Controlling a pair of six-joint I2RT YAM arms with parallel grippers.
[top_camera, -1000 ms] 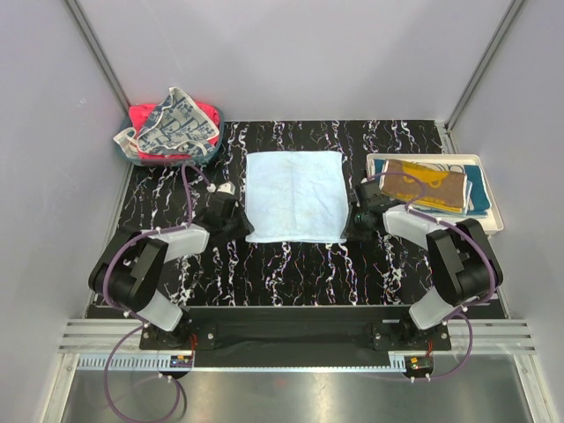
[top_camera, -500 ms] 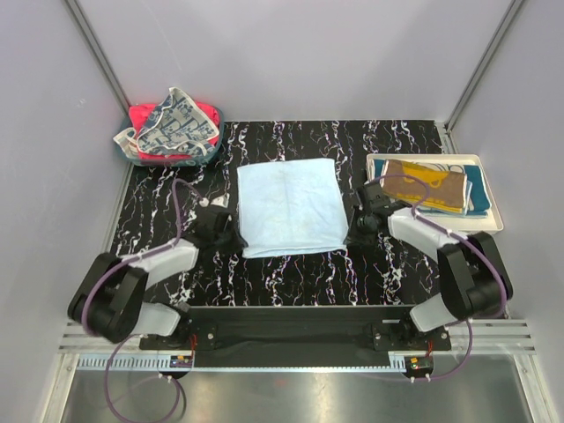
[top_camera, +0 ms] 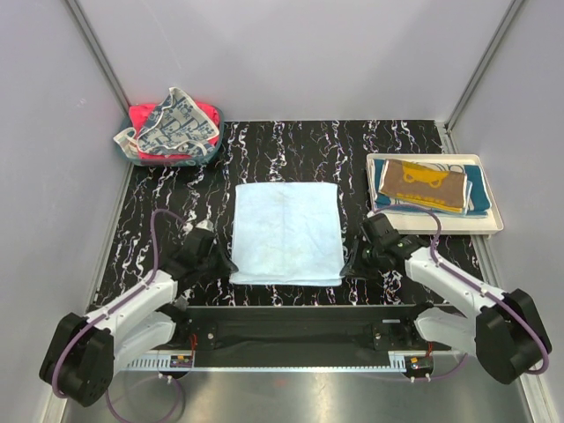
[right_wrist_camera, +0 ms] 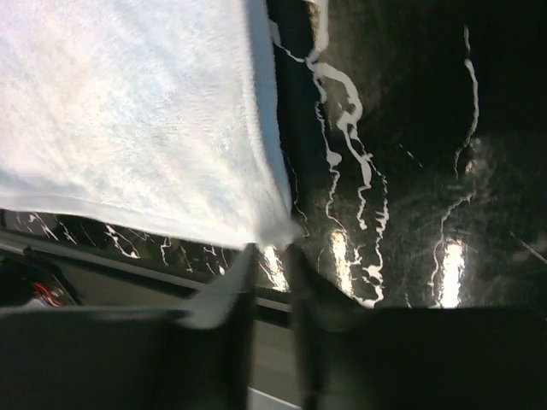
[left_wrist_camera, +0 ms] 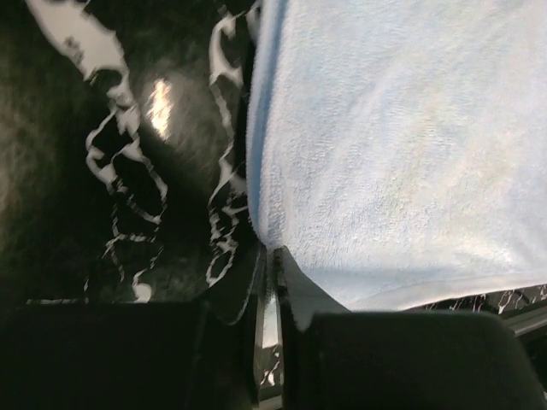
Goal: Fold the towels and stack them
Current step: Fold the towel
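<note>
left gripper: I see it nipped on the lower-left corner of the light blue towel.
right gripper: narrow slit, corner at its tips; grip unclear.
light blue towel: flat.

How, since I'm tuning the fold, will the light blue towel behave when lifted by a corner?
Probably floppy: the light blue towel lies limp and flat, its corner creased where the left tool pinches it. Likely light, being thin. Its fuzzy pile should resist slipping.

black marble-look tabletop with white veins, glare spots on it just beside the right gripper, plain grey walls boxing it in
</note>
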